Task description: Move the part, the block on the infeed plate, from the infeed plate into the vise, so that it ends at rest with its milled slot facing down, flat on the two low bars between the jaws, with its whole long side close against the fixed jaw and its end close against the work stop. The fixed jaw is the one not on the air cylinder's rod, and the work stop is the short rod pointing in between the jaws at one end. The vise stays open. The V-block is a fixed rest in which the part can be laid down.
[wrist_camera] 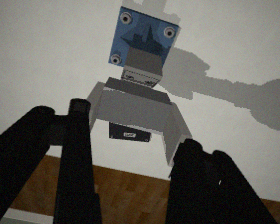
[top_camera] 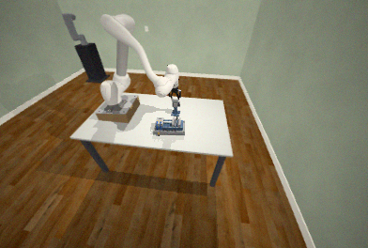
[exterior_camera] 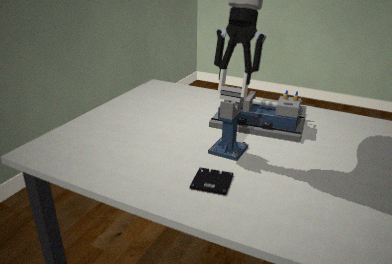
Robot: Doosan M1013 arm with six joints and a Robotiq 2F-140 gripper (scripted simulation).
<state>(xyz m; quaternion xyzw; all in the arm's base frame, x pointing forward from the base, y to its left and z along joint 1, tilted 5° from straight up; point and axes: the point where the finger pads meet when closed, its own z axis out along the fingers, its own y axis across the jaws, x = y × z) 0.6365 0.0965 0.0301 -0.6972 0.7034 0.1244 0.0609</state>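
My gripper [exterior_camera: 233, 91] is shut on the part [exterior_camera: 231, 92], a grey block, and points straight down. It holds the part just above the V-block [exterior_camera: 230, 108], a grey rest on a blue post with a square blue foot [exterior_camera: 228, 148]. In the wrist view the part [wrist_camera: 133, 111] spans between my dark fingers, with the V-block [wrist_camera: 142, 66] and its foot below it. The black infeed plate [exterior_camera: 212, 180] lies empty in front of the post; it also shows in the wrist view [wrist_camera: 129, 133]. The blue vise [exterior_camera: 270, 114] stands behind the V-block, jaws open. I cannot tell which way the slot faces.
The vise's air cylinder [exterior_camera: 289, 106] is at its right end. The arm's base [top_camera: 117, 109] sits on a block at the table's left side. The table's front edge runs close below the infeed plate.
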